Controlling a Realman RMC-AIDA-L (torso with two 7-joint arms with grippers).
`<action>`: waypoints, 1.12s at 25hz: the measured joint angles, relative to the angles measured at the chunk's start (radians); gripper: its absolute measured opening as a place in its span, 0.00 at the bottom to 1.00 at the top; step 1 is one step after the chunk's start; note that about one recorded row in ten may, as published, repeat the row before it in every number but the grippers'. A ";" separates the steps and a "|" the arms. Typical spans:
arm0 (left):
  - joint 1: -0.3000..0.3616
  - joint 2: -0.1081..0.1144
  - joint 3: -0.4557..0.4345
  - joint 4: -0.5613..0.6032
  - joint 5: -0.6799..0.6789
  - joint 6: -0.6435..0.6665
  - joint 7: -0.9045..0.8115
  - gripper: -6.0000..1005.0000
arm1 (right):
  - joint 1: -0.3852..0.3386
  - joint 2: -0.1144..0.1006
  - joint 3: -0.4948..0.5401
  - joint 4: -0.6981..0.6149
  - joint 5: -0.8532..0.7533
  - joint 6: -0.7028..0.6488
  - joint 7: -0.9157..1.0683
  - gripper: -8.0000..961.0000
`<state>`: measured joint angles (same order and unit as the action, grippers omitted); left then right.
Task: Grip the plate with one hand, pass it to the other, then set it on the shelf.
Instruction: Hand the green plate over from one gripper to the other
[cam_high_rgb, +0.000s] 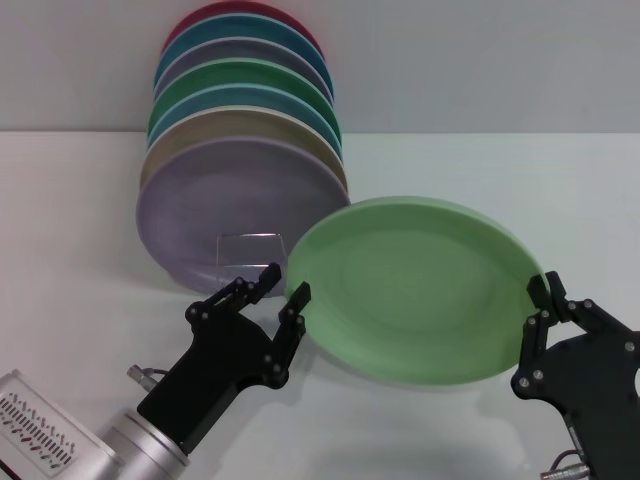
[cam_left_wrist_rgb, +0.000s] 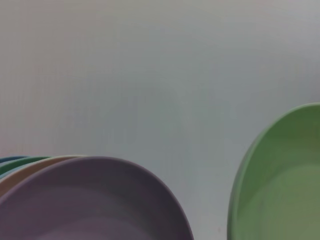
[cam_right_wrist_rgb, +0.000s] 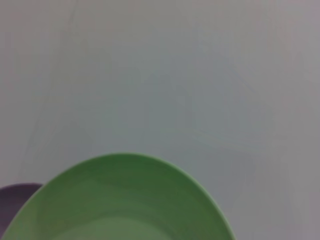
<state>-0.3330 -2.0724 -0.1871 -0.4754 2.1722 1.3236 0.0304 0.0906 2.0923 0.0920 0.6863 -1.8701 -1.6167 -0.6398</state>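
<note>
While the right gripper (cam_high_rgb: 541, 297) clamps the mint-green plate (cam_high_rgb: 415, 285) at its right rim, holding it tilted above the table (cam_high_rgb: 80, 250), we bring the left gripper (cam_high_rgb: 284, 285), fingers spread, onto the left rim. We judge the handover safest if the left closes before the right releases. Left of the plate stand one wire rack (cam_high_rgb: 248, 250) and seven stacked plates (cam_high_rgb: 235, 130).

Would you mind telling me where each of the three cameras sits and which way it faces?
Head: high on the robot, looking down at the mint plate, the rack, the left gripper and the right gripper.
Left wrist: on the left arm, facing the lilac plate and the mint plate's rim; no gripper shows.
Right wrist: on the right arm, facing the mint plate; no gripper shows.
Shared: all three show the mint plate.
</note>
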 joint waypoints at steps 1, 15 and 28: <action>0.000 0.000 0.000 0.001 0.000 -0.001 0.000 0.49 | 0.000 0.000 0.000 0.000 0.000 0.000 0.000 0.03; -0.008 0.000 -0.002 0.003 -0.003 -0.011 0.000 0.33 | -0.002 0.000 -0.003 0.013 -0.003 0.003 -0.032 0.03; -0.013 0.002 -0.001 0.010 -0.007 -0.019 0.000 0.27 | -0.001 0.000 -0.012 0.015 0.001 0.003 -0.034 0.04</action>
<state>-0.3464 -2.0709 -0.1886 -0.4657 2.1649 1.3045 0.0301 0.0894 2.0923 0.0798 0.7011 -1.8690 -1.6140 -0.6734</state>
